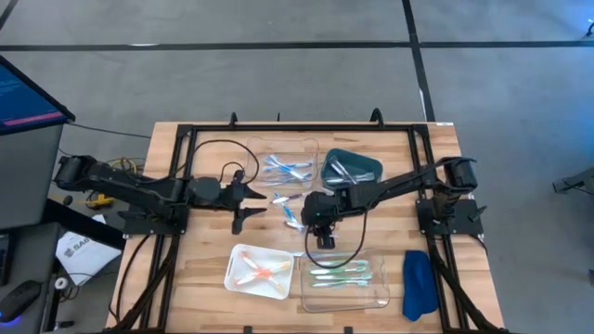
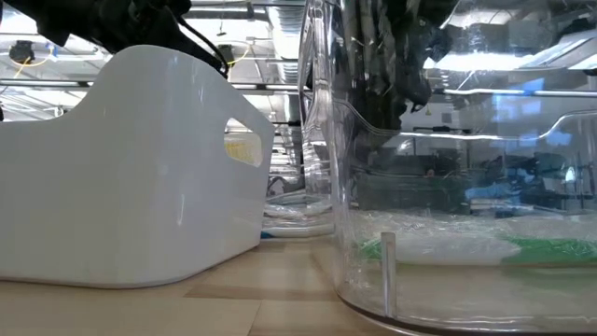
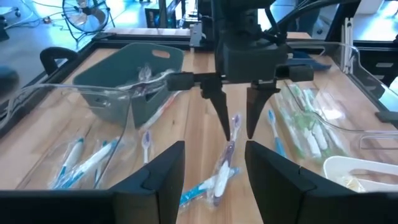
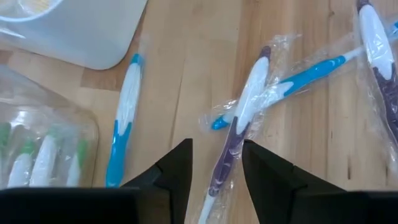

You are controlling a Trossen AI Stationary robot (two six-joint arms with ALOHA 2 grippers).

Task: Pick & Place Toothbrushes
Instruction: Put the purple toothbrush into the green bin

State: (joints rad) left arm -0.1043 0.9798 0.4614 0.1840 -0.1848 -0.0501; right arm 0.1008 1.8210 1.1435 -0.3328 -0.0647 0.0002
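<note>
From where I stand the sorting looks partly done. Going left to right across the table: the white tray [image 1: 263, 273] near the front already has orange-pink toothbrushes [image 1: 262, 272] in it, and the clear tray [image 1: 344, 279] beside it holds green ones [image 1: 340, 273]. Farther back, another clear tray [image 1: 290, 167] has light blue brushes [image 1: 288, 170] lying in it, and the teal bin [image 1: 351, 168] to its right has a few pale ones inside. What is left sits loose on the bare wood in the middle: a handful of wrapped brushes, blue-and-white and two purple-and-white [image 4: 239, 121], crossing each other.

The left gripper [image 1: 251, 205] waits just left of that loose cluster, fingers partly open and holding nothing.

The right gripper [image 3: 237, 118] hangs straight over the loose brushes, its fingers partly parted and pointing down on either side of a purple-handled toothbrush. I judge it is lining up on that one; nothing is clamped between the fingers, and I cannot tell whether the tips touch the wrapper.

Off at the right front edge lies a folded blue cloth [image 1: 419, 284], unused.
</note>
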